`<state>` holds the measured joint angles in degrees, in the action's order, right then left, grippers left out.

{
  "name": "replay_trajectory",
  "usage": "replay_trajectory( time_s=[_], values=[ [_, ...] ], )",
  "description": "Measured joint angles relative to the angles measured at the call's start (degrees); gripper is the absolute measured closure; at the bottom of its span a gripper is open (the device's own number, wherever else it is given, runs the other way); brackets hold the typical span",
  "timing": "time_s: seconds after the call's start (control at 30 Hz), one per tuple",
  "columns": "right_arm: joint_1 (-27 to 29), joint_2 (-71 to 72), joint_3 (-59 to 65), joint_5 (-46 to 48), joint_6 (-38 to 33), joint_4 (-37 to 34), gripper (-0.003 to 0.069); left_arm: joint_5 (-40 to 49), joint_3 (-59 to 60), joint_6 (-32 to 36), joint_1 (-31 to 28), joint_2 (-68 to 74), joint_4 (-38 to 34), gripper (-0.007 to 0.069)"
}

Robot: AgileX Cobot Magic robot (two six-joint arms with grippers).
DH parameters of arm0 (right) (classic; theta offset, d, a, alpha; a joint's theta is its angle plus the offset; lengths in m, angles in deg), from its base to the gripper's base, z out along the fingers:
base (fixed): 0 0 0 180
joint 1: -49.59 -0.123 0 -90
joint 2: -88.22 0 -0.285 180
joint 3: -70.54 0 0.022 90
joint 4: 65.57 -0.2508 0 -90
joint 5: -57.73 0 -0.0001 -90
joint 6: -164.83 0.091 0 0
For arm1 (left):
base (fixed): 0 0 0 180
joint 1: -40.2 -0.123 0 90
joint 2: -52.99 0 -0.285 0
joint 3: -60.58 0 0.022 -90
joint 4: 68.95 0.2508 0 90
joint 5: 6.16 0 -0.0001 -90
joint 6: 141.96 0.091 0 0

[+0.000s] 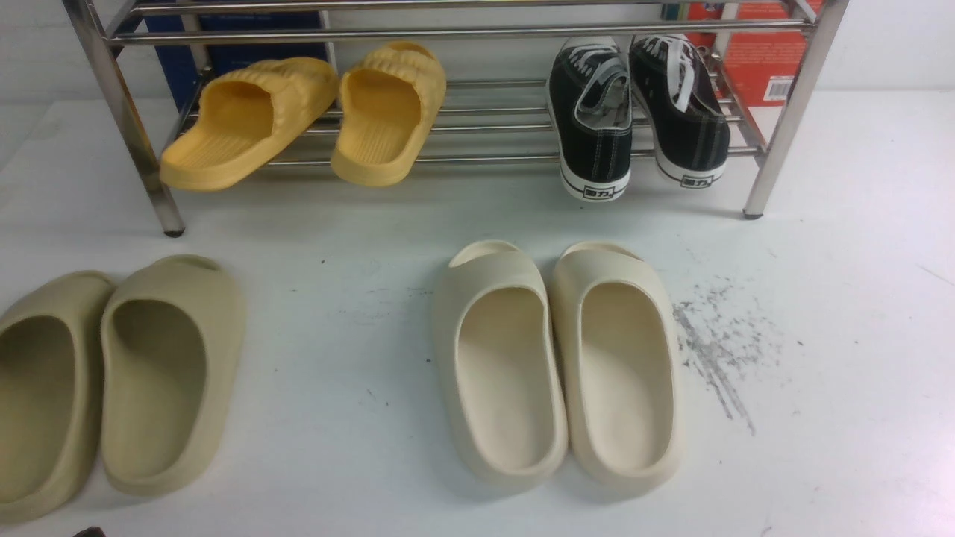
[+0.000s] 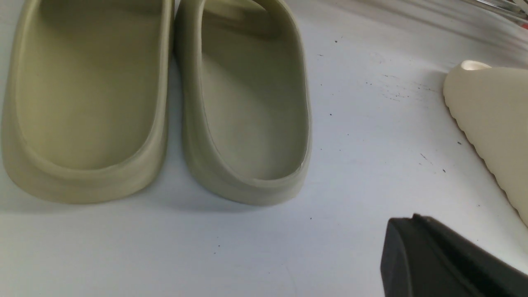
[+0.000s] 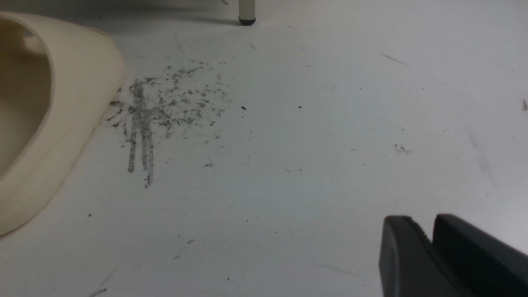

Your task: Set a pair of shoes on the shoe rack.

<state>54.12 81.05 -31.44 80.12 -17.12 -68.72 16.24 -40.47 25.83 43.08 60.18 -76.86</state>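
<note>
The pair of shoes, two black sneakers with white laces (image 1: 589,119) (image 1: 683,112), rests side by side on the right end of the shoe rack's (image 1: 477,33) lower rods, heels toward me. Neither gripper shows in the front view. In the left wrist view my left gripper (image 2: 414,218) hangs over bare table with its fingers pressed together, holding nothing. My right gripper (image 3: 425,222) in the right wrist view also hangs over bare table, with a narrow gap between its fingertips and nothing in it.
Yellow ribbed slippers (image 1: 313,119) sit on the rack's left half. Cream slides (image 1: 556,358) lie mid-table, olive slides (image 1: 168,373) at the front left, close to the left gripper. A rack leg (image 3: 246,12) and dark scuff marks (image 1: 716,350) are at the right.
</note>
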Motion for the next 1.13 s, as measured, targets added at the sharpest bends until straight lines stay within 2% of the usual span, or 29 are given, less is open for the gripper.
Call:
replay_trajectory(
  time_s=[1.13],
  values=[
    [0.0,0.0,0.0,0.0,0.1,-0.1,0.0476,0.0,0.0,0.0,0.0,0.0,0.0,0.0638]
  ],
)
